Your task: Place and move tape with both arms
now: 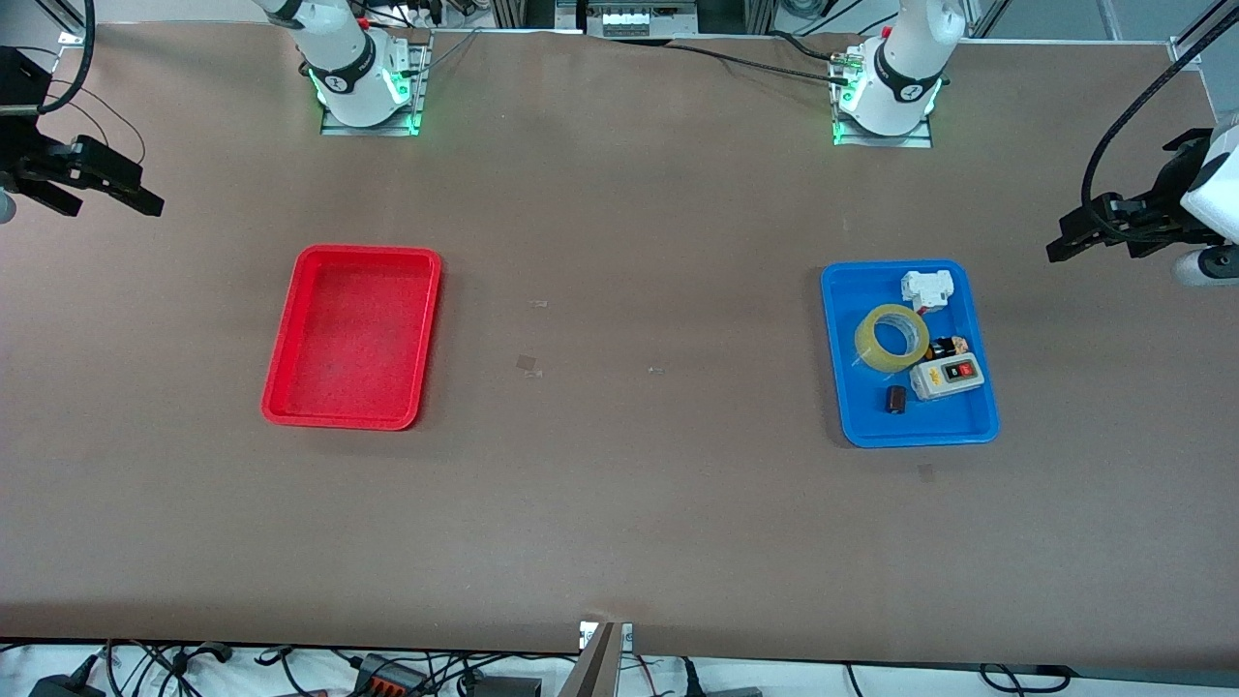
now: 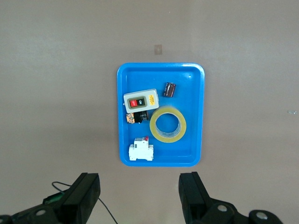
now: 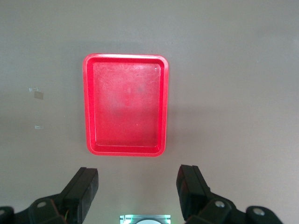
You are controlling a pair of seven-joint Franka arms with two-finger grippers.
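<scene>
Both our grippers, left (image 2: pixel 140 198) and right (image 3: pixel 138 196), hung open; the tape (image 1: pixel 891 337) lay in the blue tray (image 1: pixel 972 423), so we judged a straight descent over its rim best.

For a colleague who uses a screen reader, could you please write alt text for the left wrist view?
A blue tray holds the tape, a grey switch box, a white breaker and two small parts; the open left gripper hangs above the bare table beside it.
</scene>
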